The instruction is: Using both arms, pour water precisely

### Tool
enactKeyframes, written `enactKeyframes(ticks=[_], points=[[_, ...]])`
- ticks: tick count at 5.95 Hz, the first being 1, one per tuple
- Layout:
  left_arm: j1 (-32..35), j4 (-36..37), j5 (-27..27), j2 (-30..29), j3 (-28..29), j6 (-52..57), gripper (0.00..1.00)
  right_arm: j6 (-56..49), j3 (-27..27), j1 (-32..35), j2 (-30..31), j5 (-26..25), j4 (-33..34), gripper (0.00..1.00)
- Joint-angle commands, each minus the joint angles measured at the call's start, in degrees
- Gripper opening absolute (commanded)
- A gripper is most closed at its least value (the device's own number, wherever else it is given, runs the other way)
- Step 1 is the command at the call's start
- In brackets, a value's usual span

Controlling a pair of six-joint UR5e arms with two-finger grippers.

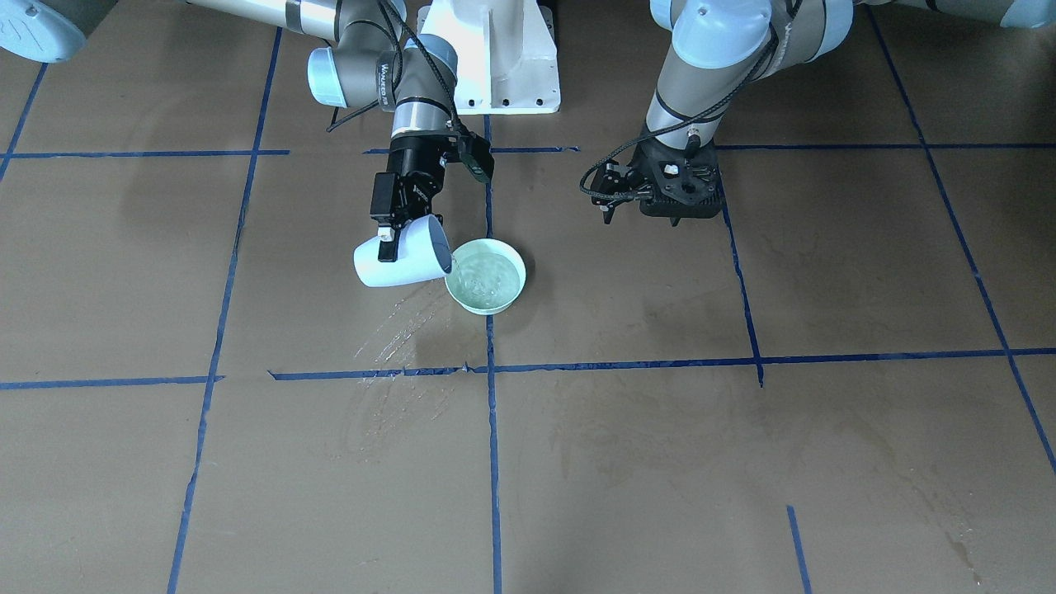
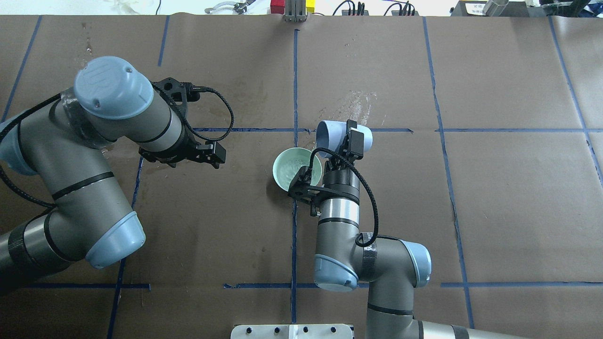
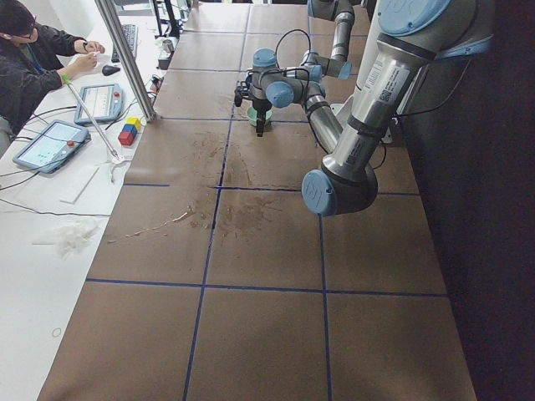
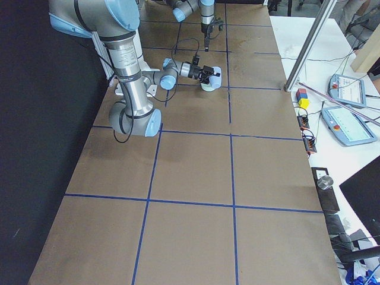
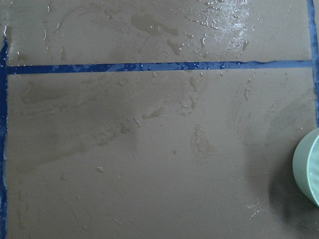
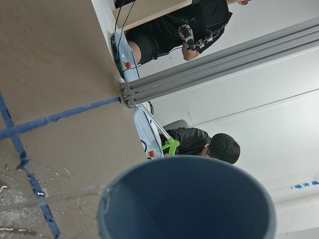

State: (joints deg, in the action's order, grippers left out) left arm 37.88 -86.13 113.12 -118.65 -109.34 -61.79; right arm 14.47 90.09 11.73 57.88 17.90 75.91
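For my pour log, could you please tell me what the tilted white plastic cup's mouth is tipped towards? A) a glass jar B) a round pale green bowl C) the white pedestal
B: the right gripper holds the white plastic cup tipped, its mouth at the rim of the round pale green bowl, which holds water.

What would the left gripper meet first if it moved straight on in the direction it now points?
The left gripper points down, so it would probably meet the wet brown table paper first. The green bowl lies off to one side, outside that line.
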Motion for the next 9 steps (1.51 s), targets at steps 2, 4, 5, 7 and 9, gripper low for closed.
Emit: enactKeyframes(ticks=[2,4,5,7,9], points=[[0.0,0.0,0.0,0.0,0.0,0.0,1.0,1.7,0.61,-0.04,-0.92,0.38,-4.07,0.0],[0.0,0.09,0.0,-0.09,0.0,0.0,1.0,6.33,0.7,0.39,-0.84,3.96,-16.28,0.0],[0.0,0.0,0.0,-0.09,-0.09,0.0,1.0,16.98,2.44,0.48,-0.66,7.12,-16.67,0.0],[0.0,0.09,0.0,-0.09,-0.52,-0.26,1.0,25.98,7.44,2.23,0.65,14.3,-16.85,0.0],[0.0,0.18,0.09,-0.09,-1.05,-0.26,1.0,33.86,15.26,5.3,10.89,17.87,-16.85,0.0]])
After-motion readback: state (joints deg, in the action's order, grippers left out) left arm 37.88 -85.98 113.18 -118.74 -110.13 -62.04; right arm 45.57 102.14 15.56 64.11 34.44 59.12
